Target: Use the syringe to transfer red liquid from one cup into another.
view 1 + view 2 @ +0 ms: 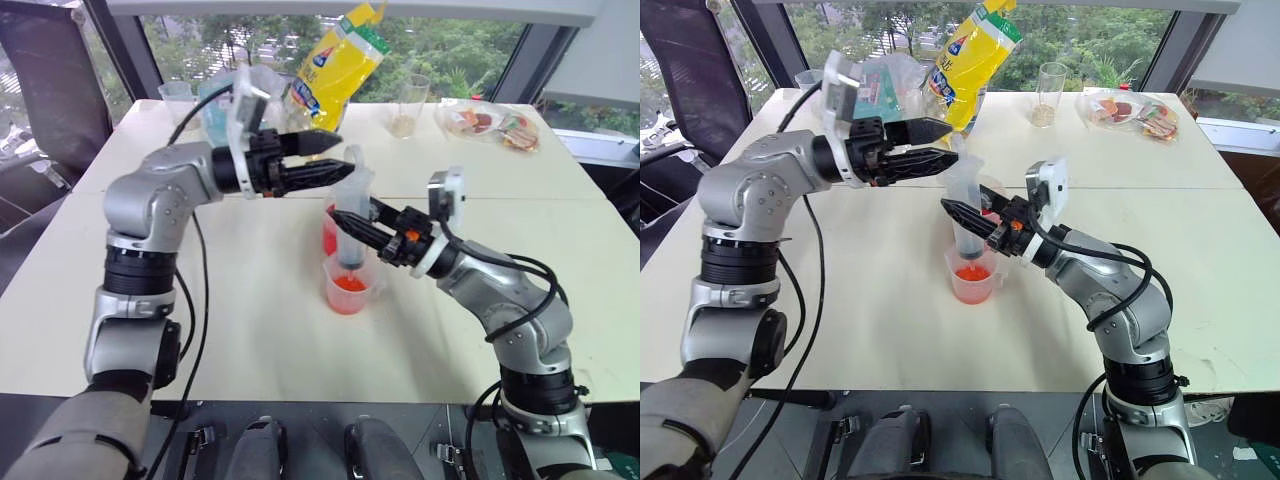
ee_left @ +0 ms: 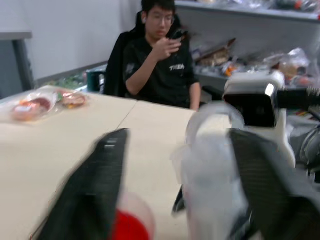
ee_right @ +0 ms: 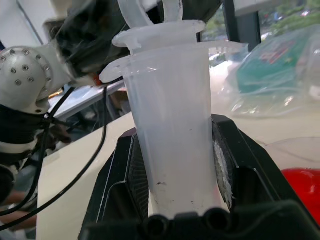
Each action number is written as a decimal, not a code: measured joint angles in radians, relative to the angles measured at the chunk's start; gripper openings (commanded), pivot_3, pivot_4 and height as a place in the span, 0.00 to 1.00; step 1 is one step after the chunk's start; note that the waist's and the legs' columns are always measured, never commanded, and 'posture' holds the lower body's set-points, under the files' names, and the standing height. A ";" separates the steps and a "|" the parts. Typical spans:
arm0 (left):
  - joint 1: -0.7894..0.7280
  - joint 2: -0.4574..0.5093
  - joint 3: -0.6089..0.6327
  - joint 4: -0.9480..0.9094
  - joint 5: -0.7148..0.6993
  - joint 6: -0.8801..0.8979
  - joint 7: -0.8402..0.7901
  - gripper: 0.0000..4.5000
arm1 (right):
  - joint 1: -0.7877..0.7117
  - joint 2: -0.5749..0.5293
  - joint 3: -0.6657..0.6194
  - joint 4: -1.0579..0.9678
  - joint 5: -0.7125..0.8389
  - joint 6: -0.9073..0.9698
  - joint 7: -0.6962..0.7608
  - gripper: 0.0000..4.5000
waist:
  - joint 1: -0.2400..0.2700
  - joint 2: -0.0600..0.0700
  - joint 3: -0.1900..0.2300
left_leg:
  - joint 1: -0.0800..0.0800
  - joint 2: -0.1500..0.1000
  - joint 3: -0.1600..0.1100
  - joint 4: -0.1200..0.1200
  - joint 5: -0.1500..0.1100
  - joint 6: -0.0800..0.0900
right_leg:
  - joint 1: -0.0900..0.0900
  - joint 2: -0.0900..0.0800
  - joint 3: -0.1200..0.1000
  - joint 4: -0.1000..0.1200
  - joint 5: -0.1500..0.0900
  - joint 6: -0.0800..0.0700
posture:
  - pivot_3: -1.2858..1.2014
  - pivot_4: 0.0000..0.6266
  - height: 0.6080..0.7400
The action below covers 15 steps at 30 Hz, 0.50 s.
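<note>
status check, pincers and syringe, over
Right pincer shut on syringe, upright, tip in smaller cup. Left pincer open, beside plunger top. Nothing in the way.

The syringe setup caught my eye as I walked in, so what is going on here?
A two-armed robot is moving red liquid between cups. Its right gripper is shut on the syringe, holding it upright with its tip down in the smaller cup, which has orange-red liquid at the bottom. The larger red cup stands just behind. The left gripper is open beside the plunger top. A person sits beyond the table.
</note>
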 measured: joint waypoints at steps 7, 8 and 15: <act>0.054 0.084 0.014 -0.033 -0.008 0.014 0.016 0.98 | -0.019 -0.005 -0.007 -0.001 0.002 -0.019 0.008 0.31 | -0.003 0.000 0.000 | 0.000 0.000 0.000 0.000 0.000 0.000 | 0.000 0.000 0.000 0.000 0.000 0.000 | 0.52 0.24 1.00; 0.063 0.091 0.020 -0.036 -0.008 0.014 0.022 0.98 | -0.019 -0.006 -0.009 -0.001 0.002 -0.019 0.008 0.31 | -0.002 0.000 0.000 | 0.000 0.000 0.000 0.000 0.000 0.000 | 0.000 0.000 0.000 0.000 0.000 0.000 | 0.52 0.24 1.00; 0.161 0.125 0.053 -0.095 -0.016 0.012 0.059 0.98 | -0.238 -0.042 -0.127 0.053 0.152 0.162 -0.147 0.31 | -0.001 0.000 0.000 | 0.000 0.000 0.000 0.000 0.000 0.000 | 0.000 -0.002 0.000 0.001 0.000 0.000 | 0.52 0.24 1.00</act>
